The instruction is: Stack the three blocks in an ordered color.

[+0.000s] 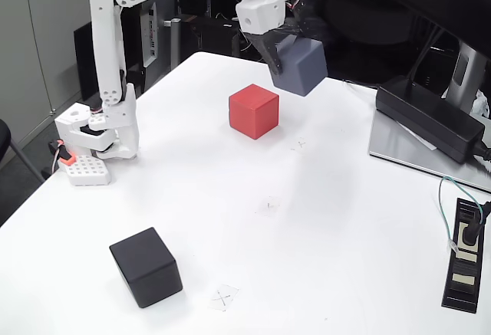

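Holding: the gripper (282, 53) is clamping the grey block (301, 65), its dark fingers (273, 53) pressing on the block's left face and top edge
Grey block: it is hanging tilted in the air near the far edge of the table (322, 220), one corner pointing down, up and to the right of the red block (253, 110) in the fixed view and not touching it
Red block: it is sitting flat on the table in the far middle, apart from everything else, with bare white surface lying on all its sides
Black block: the black block (146, 266) is resting near the front left corner, well apart from the red one and close to the table's left edge
Arm: the white arm (107, 51) is rising from its base (100, 136) at the left edge and reaching across the far side to the gripper
Open room: the wide middle of the table between the red and black blocks is lying bare, marked by a few faint pencil crosses
Right side: a long black power brick (430, 116) is lying on a grey metal plate (399, 151) near the right edge, and a black power strip (466, 254) with a cable plugged in is sitting at the front right edge
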You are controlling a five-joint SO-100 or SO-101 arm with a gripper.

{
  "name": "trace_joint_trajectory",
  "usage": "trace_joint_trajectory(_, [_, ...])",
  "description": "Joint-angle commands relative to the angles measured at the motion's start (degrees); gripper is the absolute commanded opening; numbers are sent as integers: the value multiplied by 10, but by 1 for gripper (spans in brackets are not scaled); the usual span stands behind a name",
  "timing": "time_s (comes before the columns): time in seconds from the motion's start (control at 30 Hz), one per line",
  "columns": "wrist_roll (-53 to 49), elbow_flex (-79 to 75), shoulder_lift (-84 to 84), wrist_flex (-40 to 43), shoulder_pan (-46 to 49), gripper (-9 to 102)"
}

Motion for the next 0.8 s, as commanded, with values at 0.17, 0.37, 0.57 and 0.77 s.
trace_joint_trajectory(0.17, [50,59,29,2,-58,0])
trace_joint_trajectory(0.37, [54,83,29,2,-81,0])
trace_joint_trajectory(0.57, [54,110,29,2,-83,0])
trace_joint_trajectory(0.77, [53,127,29,1,-83,0])
